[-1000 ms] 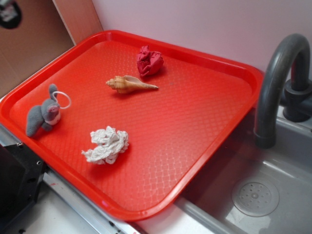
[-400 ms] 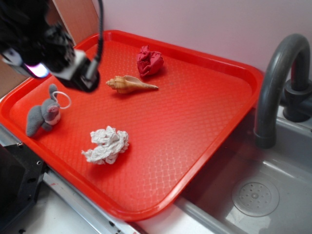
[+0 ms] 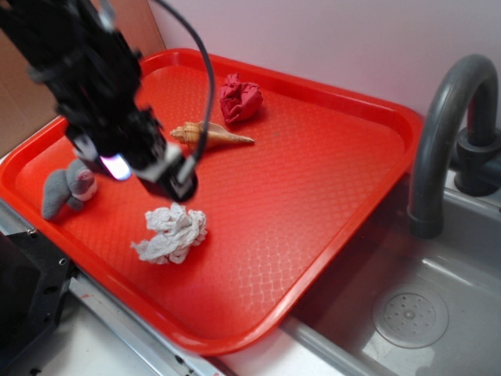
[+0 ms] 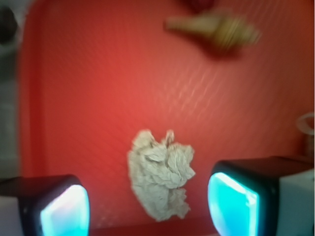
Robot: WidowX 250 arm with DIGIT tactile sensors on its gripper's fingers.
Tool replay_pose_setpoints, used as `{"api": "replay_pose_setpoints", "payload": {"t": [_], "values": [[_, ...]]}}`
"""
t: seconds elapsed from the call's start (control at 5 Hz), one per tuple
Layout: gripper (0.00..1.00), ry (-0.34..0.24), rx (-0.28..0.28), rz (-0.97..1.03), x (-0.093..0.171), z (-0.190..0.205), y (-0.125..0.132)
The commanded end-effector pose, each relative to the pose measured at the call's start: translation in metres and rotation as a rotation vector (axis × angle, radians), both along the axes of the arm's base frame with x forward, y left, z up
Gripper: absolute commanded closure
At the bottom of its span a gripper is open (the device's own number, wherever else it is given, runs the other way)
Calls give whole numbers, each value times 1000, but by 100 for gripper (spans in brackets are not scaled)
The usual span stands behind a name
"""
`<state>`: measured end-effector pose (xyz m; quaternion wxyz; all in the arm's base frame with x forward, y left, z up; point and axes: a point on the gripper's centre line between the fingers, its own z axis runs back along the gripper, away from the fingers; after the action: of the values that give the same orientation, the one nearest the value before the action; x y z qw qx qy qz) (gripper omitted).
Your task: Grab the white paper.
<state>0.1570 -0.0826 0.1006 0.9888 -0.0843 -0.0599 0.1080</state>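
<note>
The white paper (image 3: 172, 233) is a crumpled ball lying on the red tray (image 3: 313, 204) near its front left. In the wrist view the white paper (image 4: 160, 172) shows below and between the two fingers, untouched. My gripper (image 3: 160, 174) hangs above the tray just behind and above the paper, partly covering the plush. Its jaws stand wide apart, so my gripper (image 4: 147, 211) is open with nothing held; the glowing cyan pads (image 4: 234, 204) frame the paper on both sides.
A tan seashell (image 3: 215, 135) lies mid-tray and a dark red paper ball (image 3: 239, 98) sits behind it. A grey plush animal (image 3: 66, 188) rests at the tray's left. A grey faucet (image 3: 450, 133) and sink (image 3: 407, 313) stand to the right.
The arm has come in from the upper left and moved down and right over the tray, ending just above the white paper. Nothing on the tray has moved.
</note>
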Motion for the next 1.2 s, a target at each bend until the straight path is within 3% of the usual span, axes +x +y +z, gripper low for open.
{"api": "replay_pose_setpoints", "payload": {"t": [0.0, 0.4, 0.6, 1.0], "values": [[0, 66, 19, -52, 3, -38, -15], [0, 101, 45, -75, -2, -66, -24], [100, 85, 57, -52, -4, -62, -20], [100, -8, 68, 31, 8, -11, -2]]}}
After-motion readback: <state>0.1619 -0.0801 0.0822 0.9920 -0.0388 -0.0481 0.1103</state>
